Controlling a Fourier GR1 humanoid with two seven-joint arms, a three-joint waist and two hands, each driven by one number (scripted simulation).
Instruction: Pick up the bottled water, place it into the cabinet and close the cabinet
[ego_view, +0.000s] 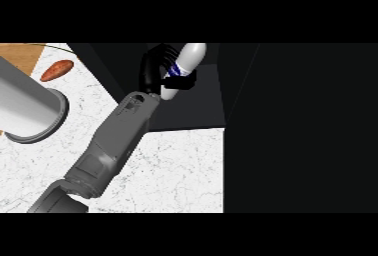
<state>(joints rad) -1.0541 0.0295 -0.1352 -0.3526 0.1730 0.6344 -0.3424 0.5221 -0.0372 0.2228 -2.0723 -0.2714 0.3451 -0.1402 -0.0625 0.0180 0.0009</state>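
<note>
The bottled water (189, 56), white with a blue label, is tilted, its upper end leaning right, in the dark opening of the cabinet (193, 112) at the top middle of the head view. My left hand (153, 67) is shut on the bottle's lower half, with black fingers curled round it and partly hiding the label. The grey forearm (118, 140) runs up from the lower left edge. Where the bottle's base rests is hidden by the hand. The right hand does not show.
A large grey cylinder (26, 107) lies on the white marble counter (177, 170) at the left. Behind it, a reddish-brown oval food item (57, 70) sits beside a wooden board (22, 55). A tall black surface (303, 130) fills the right side.
</note>
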